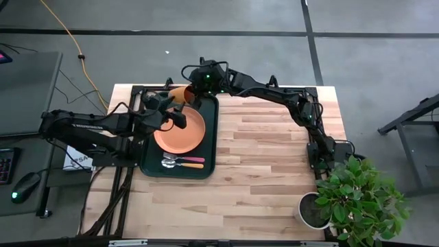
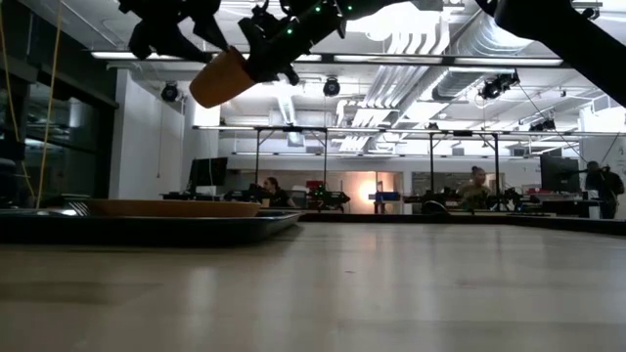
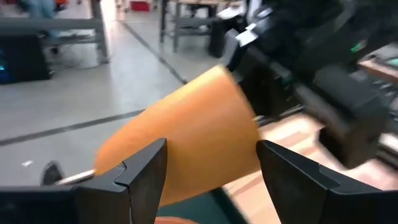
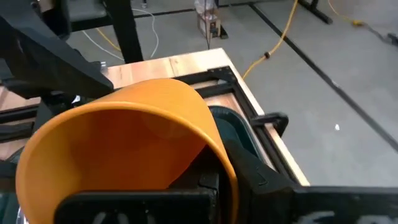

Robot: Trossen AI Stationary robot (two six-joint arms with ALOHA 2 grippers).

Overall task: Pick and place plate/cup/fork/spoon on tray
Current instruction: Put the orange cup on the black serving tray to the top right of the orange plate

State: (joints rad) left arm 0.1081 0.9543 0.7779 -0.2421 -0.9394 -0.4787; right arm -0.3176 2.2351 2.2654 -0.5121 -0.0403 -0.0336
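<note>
Left arm: reaches in from 9 o'clock across the table [image 1: 274, 171] edge, its gripper [image 1: 180, 118] over the tray's left part at about 10 o'clock of the plate. In the left wrist view its fingers [image 3: 146, 174] stand spread apart, holding nothing, with the cup seen just beyond and between them; contact cannot be confirmed.

Tray [image 1: 209, 161]: dark green, rectangular, rounded corners, raised rim, long axis running 12 to 6 o'clock. It contains the plate [image 1: 180, 132], round, shallow and orange, filling the upper and middle part. At 6 o'clock of the plate lie the spoon [image 1: 180, 159] and fork [image 1: 185, 165], side by side and parallel, long axes running 9 to 3 o'clock, metal ends toward 9, handles toward 3. The spoon's handle is orange-tan, the fork's pink-red.

Cup [image 1: 180, 93]: small, plain orange, no handle, held in the air above the tray's 12 o'clock edge. The low view shows it well clear of the tray and tilted, its long axis sloping, one end lower and toward 8 o'clock. In the right wrist view its open mouth faces the camera.

Right arm: comes from the table's 3 o'clock edge, stretched toward 10 o'clock; its gripper [image 1: 195, 92] is clamped on the cup's rim wall.
</note>
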